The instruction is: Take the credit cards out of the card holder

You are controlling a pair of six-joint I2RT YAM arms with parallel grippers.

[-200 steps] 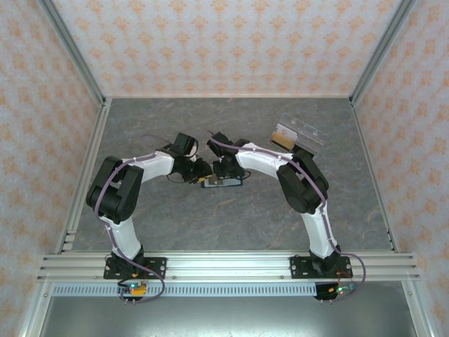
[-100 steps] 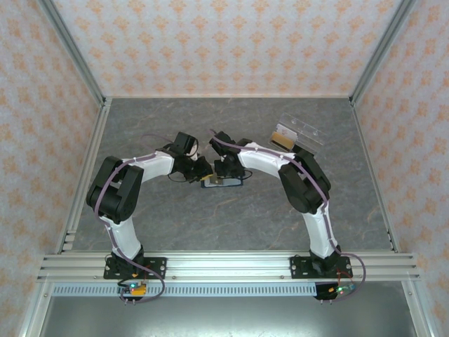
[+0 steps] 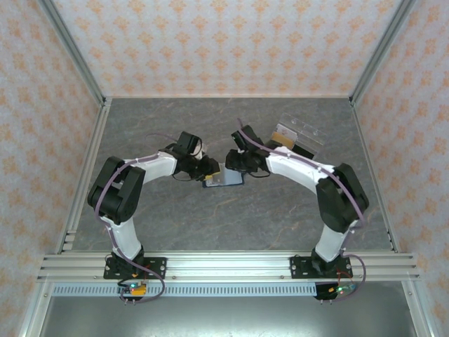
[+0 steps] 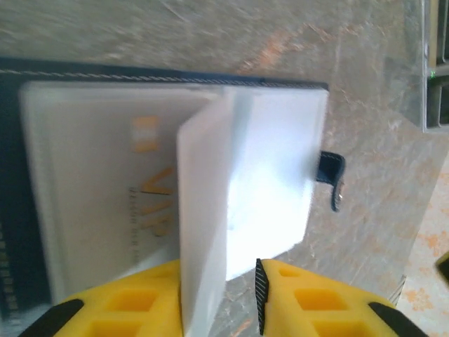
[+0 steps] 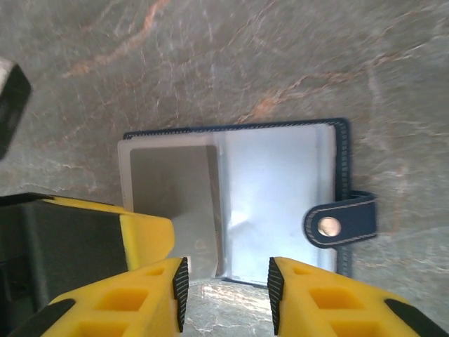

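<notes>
While parted astride a raised pale grey card point(image 4: 203, 210) at frame bottom, favours left jaws over right jaws, parted over the navy folding card holder point(image 5: 277, 196).

One card holder point(image 5: 280, 189), seemingly two credit cards point(image 4: 98, 189), one clear box point(image 3: 298, 133).

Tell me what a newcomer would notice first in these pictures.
First, the left gripper and right gripper facing each other mid-table over the open navy card holder. In the left wrist view, a pale leaf, card or sleeve, stands tilted up from it between the yellow fingers. A clear plastic box sits back right.
</notes>
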